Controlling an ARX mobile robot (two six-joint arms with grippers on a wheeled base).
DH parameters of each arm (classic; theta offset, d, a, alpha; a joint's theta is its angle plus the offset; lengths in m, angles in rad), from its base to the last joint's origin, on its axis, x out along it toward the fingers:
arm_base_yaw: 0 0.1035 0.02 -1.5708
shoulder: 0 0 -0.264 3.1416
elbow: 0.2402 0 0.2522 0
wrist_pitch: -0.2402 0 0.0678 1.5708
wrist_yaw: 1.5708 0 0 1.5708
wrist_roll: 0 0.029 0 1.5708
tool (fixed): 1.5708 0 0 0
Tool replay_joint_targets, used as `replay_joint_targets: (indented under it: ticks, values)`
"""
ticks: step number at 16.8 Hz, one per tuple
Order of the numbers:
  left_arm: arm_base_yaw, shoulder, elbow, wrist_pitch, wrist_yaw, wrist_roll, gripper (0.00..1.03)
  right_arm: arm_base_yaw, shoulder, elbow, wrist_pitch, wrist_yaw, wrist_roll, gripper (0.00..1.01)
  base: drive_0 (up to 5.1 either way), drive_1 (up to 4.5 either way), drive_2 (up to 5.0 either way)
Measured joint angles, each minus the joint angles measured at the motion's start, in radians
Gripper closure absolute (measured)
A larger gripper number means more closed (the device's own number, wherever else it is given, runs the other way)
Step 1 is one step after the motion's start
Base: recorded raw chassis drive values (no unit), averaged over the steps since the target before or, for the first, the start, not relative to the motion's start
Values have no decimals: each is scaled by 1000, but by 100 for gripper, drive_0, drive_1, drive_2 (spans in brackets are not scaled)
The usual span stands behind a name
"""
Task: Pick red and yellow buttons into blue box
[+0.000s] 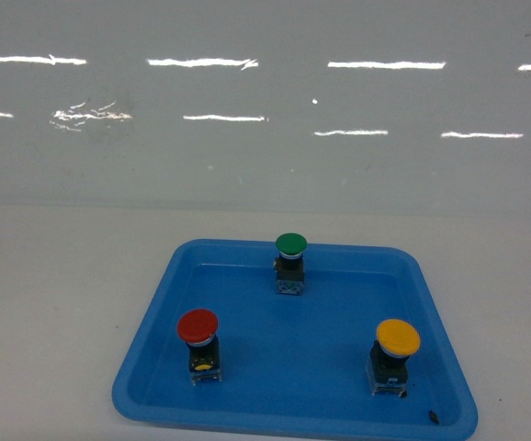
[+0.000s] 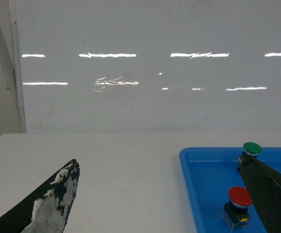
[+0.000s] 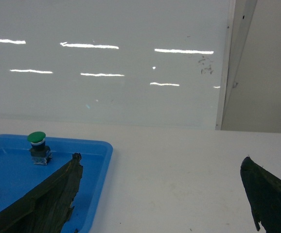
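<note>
One red button (image 1: 197, 328), one yellow button (image 1: 398, 339) and one green button (image 1: 291, 245) stand in the blue box (image 1: 155, 312); the left gripper (image 2: 165, 204) and right gripper (image 3: 162, 194) both gape wide, holding nothing.

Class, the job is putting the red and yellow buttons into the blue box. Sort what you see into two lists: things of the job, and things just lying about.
Job things:
red button
yellow button
blue box

Just lying about:
green button
small dark speck in the box's near right corner
white table

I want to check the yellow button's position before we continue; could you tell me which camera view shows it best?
The head view: the yellow button stands upright and unobstructed in the blue box, front right. The left wrist view shows only the red and green buttons; the right wrist view only the green one.
</note>
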Motion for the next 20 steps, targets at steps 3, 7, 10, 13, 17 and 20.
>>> replay_joint_targets:
  ticks: [3,7,10,13,17,20]
  values:
    - [0,0,0,0,0,0,5,0,0,0,0,0,0,3,0,0,0]
    - [0,0,0,0,0,0,5,0,0,0,0,0,0,3,0,0,0]
    - [0,0,0,0,0,0,5,0,0,0,0,0,0,3,0,0,0]
    - [0,0,0,0,0,0,5,0,0,0,0,0,0,3,0,0,0]
    - [3,185,0,224,72,6,5,88,213,-1,236,20,-21,3,0,0,0]
    - [14,517,45,469,152,8,5,159,522,6,483,17,-31,3,0,0,0]
